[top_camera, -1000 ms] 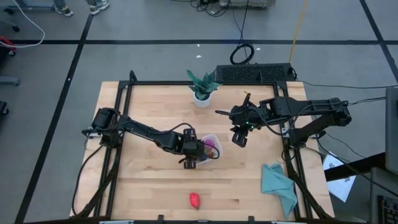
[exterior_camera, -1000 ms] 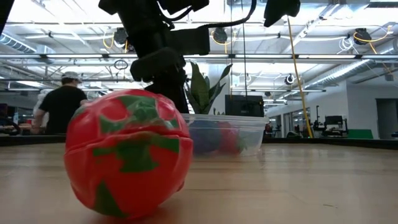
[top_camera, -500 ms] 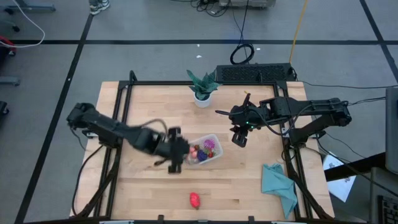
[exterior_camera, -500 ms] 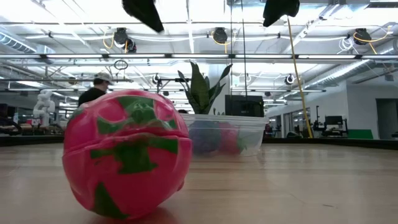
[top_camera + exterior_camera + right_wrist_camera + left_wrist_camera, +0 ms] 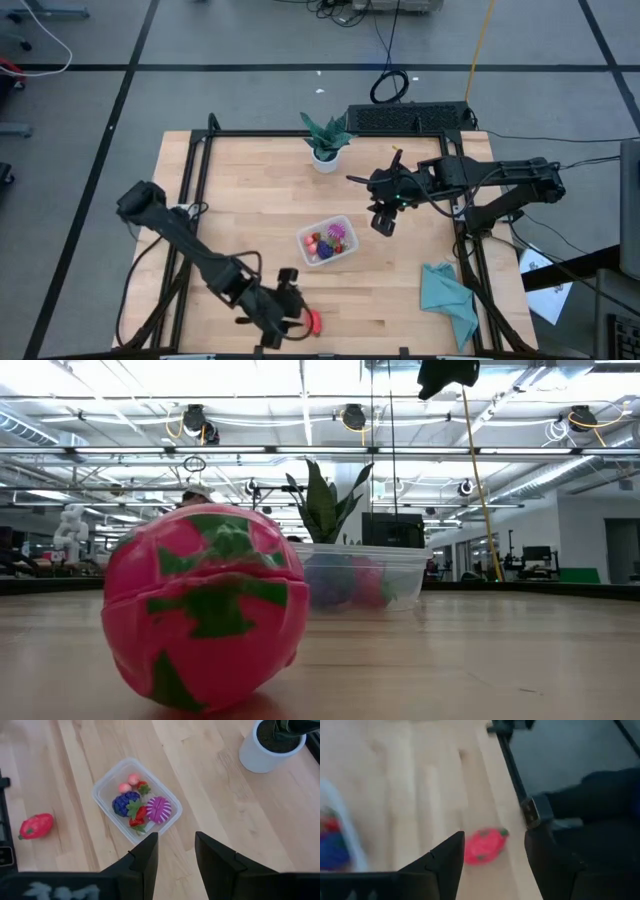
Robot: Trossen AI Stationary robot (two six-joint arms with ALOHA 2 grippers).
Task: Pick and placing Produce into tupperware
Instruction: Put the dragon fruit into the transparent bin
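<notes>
With my left gripper [image 5: 490, 865] spread open just short of the last red dragon fruit near the table edge, well clear of the tupperware [image 5: 326, 241], a skewed close could roll it off.

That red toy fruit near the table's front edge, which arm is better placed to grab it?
Left. The left gripper hovers open right beside the red fruit, while the right gripper hangs farther back, beyond the container.

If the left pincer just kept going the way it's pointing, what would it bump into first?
Most likely the red toy fruit lying alone on the table. It sits right between the open fingers of the left pincer, though depth is hard to judge.
</notes>
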